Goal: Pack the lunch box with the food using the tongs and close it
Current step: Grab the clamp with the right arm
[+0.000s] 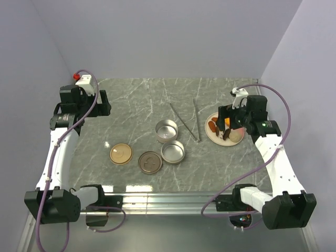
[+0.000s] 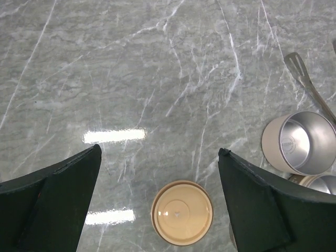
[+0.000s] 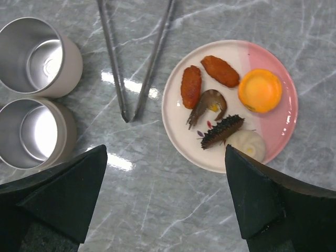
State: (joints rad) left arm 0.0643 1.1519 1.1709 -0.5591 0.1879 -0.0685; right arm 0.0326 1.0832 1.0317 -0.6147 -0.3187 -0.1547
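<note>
Grey marble worktop (image 1: pixel 131 100) carries all items. Left hand (image 2: pixel 160 151): fingers spread wide, nothing held, poised above bare worktop beyond a tan lid (image 2: pixel 182 212). Right hand (image 3: pixel 166 149): fingers equally wide, nothing held, poised at the edge of the pink-and-white plate (image 3: pixel 273 131). Food all lies on the plate: two reddish-brown pieces (image 3: pixel 191 86), an orange chunk (image 3: pixel 260 90), a shrimp (image 3: pixel 209 104), a dark ridged piece (image 3: pixel 222 131) and a pale round piece (image 3: pixel 248 144). Tongs (image 3: pixel 113 63) lie flat on the worktop between the plate and two open steel lunch box tins (image 3: pixel 44 55), touching neither. A brown lid (image 1: pixel 150 162) lies just beside the nearer tin.
</note>
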